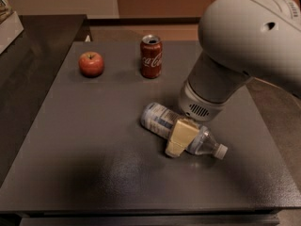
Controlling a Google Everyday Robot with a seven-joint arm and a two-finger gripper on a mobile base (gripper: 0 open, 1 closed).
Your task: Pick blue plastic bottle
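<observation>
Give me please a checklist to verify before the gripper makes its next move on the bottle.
1. Bottle lies on its side on the table: ok.
2. Gripper is down over the bottle's middle: ok.
3. Hold on the bottle is secure: cannot tell.
4. Cap is on the bottle: ok.
5. Can and apple stand well apart from the bottle: ok.
6. Bottle is lifted off the table: not ok.

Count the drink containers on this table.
2. The red can stands at the back; the blue plastic bottle lies on its side mid-table, with the hand down over its middle.
</observation>
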